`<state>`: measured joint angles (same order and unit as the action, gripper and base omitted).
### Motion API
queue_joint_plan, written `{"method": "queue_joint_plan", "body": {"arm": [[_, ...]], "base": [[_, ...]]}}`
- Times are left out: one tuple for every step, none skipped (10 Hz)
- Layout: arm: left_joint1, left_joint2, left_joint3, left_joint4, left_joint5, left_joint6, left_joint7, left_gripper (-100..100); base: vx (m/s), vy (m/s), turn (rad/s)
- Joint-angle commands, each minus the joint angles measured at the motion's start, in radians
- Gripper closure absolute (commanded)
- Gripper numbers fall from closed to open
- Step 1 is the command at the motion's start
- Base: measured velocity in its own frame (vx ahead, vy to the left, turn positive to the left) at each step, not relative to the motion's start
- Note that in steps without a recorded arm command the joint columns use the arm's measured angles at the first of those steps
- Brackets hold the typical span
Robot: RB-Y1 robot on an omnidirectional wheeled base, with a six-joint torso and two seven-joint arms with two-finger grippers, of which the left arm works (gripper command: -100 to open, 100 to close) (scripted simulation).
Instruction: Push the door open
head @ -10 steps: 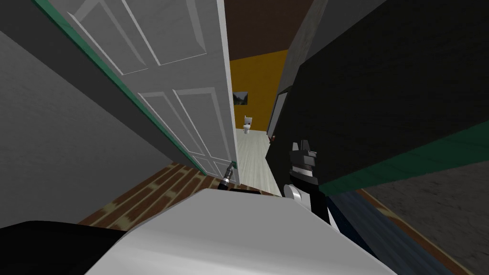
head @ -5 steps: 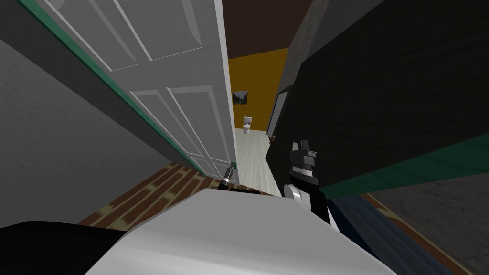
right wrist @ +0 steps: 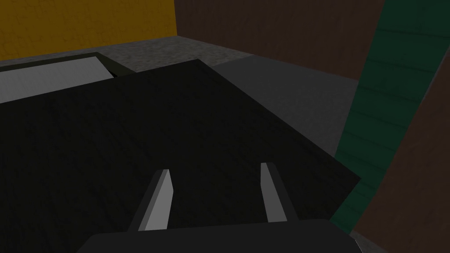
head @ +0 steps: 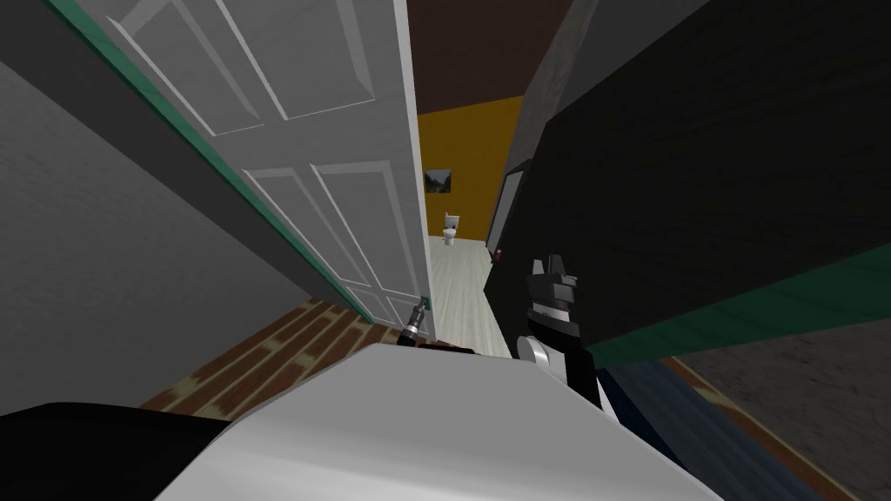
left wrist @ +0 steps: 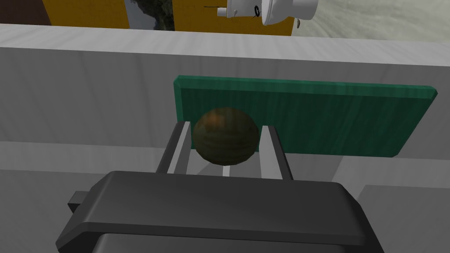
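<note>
The robot is parked right up against the door [head: 331, 130], a white panelled one that's already swung partway. Past the door's free edge there's a gap, and through it a pale floor [head: 461, 287], a yellow wall [head: 470, 148] and a toilet [head: 450, 228] show on the far side of the door.

The left end effector [left wrist: 225, 126] is clamped on the round brown knob [left wrist: 225, 142], pressing it from both sides. Behind the knob a green plate [left wrist: 329, 118] lies flat on the door's face. From the head camera, that end effector sits low at the door's free edge. The right end effector [right wrist: 215, 168] is idle, spread apart with nothing in it. It's pointed at a flat black surface [head: 696, 174] across the gap from the door.

Best guess on the step in hand is mid-push. The gap looks too narrow for the robot's body, so the job isn't done.

The next move probably calls for the left arm to drive the knob forward. It should follow the door's arc around the hinges rather than shoving dead straight, likely with the base rolling along so the arm doesn't run out of reach.

One thing to watch is that the right arm sits close to the black surface beside the gap. It could scrape there if the robot heads through without tucking it in.
</note>
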<state>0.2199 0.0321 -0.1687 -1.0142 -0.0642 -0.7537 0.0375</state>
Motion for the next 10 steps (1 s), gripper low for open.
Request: {"method": "queue_joint_plan", "body": {"arm": [[-0.008,0.006,0.015,-0.005,0.006,-0.004,-0.003,100],[-0.011,0.008,0.024,-0.003,0.01,-0.003,-0.006,100],[-0.015,0.01,0.034,0.0,0.014,-0.002,-0.009,100],[-0.019,0.012,0.045,0.003,0.019,-0.001,-0.012,100],[-0.024,0.013,0.058,0.006,0.025,0.0,-0.016,100],[-0.029,0.014,0.071,0.01,0.031,0.002,-0.02,100],[-0.032,0.014,0.078,0.012,0.034,0.002,-0.022,100],[-0.037,0.014,0.092,0.016,0.04,0.004,-0.026,100],[-0.04,0.014,0.1,0.018,0.043,0.004,-0.028,100],[-0.043,0.014,0.108,0.02,0.047,0.005,-0.031,100]], "base": [[0.168,-0.052,0.036],[0.174,-0.031,0.014],[0.176,-0.055,0.028],[0.208,-0.092,0.053],[0.23,-0.097,0.092],[0.197,-0.083,0.082],[0.142,-0.075,0.026],[0.144,-0.071,0.051],[0.141,-0.069,0.064],[0.118,-0.052,0.065]]}}
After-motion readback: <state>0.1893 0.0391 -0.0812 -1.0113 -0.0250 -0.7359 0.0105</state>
